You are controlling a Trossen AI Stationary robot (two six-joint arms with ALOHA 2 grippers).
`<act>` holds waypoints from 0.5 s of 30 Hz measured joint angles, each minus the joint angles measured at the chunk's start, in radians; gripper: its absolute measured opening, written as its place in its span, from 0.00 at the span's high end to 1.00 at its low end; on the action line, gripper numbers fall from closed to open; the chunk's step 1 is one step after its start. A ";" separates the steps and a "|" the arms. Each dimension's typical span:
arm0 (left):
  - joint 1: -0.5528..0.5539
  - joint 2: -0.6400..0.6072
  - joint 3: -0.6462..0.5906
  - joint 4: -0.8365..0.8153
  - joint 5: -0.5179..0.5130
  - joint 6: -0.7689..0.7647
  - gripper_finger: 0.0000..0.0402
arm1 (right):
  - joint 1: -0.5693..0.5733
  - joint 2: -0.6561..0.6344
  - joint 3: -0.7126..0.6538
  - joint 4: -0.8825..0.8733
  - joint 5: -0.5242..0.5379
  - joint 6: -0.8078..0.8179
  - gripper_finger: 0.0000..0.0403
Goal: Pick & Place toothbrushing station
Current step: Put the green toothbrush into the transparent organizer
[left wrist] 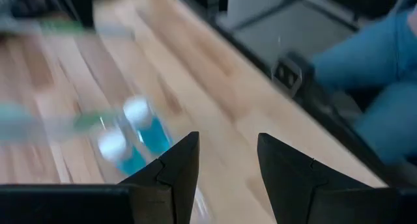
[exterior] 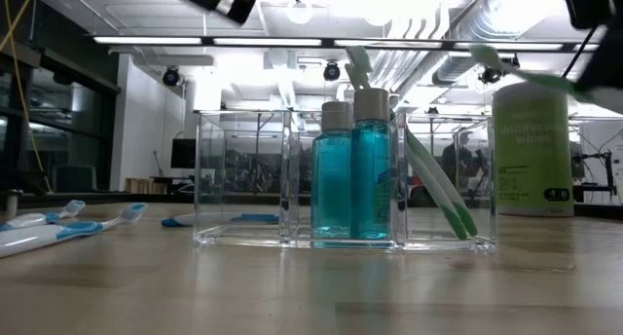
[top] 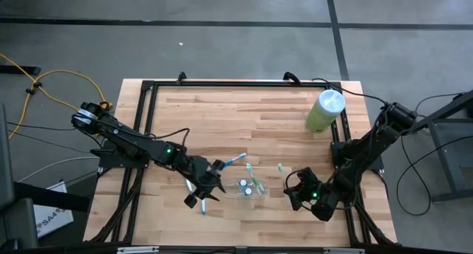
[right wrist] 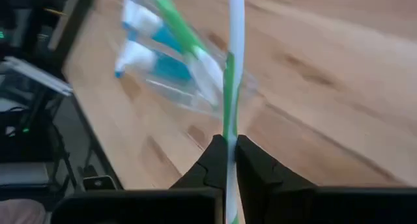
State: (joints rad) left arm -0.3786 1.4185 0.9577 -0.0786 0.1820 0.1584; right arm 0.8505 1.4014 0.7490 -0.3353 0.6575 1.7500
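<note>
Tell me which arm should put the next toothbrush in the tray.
Right. The right gripper is already shut on a green toothbrush, close beside the tray. The left gripper is open and empty, with the blue toothbrushes lying unpicked on the table.

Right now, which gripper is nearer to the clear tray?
The left. The left gripper is just beside the clear tray, open. The right gripper is a little farther off on the other side, shut on a green toothbrush.

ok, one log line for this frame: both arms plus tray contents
left gripper: open, empty, beside clear tray | right gripper: shut on green toothbrush | tray: two teal bottles, green brushes
</note>
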 joint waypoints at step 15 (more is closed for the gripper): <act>0.052 0.019 0.000 0.446 0.157 -0.027 0.62 | -0.008 -0.001 0.002 0.642 0.182 -0.911 0.99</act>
State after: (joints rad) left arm -0.3263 1.4378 0.9577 0.3673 0.3392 0.1311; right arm 0.8423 1.4006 0.7509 0.3072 0.8394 0.8389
